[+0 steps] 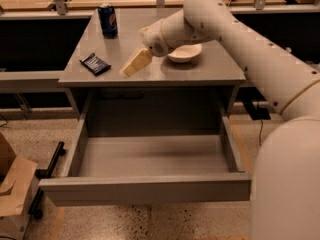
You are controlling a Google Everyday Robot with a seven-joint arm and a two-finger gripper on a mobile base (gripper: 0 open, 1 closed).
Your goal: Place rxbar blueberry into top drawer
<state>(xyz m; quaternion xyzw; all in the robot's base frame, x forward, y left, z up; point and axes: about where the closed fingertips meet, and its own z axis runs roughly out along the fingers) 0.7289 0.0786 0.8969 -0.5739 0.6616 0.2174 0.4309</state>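
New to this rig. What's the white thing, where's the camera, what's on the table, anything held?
The white thing is a mobile robot's single arm reaching over a grey table. It ends in a tan gripper, low over the tabletop near the front edge. There is one camera, looking down from beside the robot's body; its mount isn't recorded. On the table: a blue soda can at the back, a white bowl behind the arm, and the rxbar blueberry, a dark flat bar lying apart from the gripper, picture-left of it. Nothing visible is held. Below, the top drawer is pulled open.
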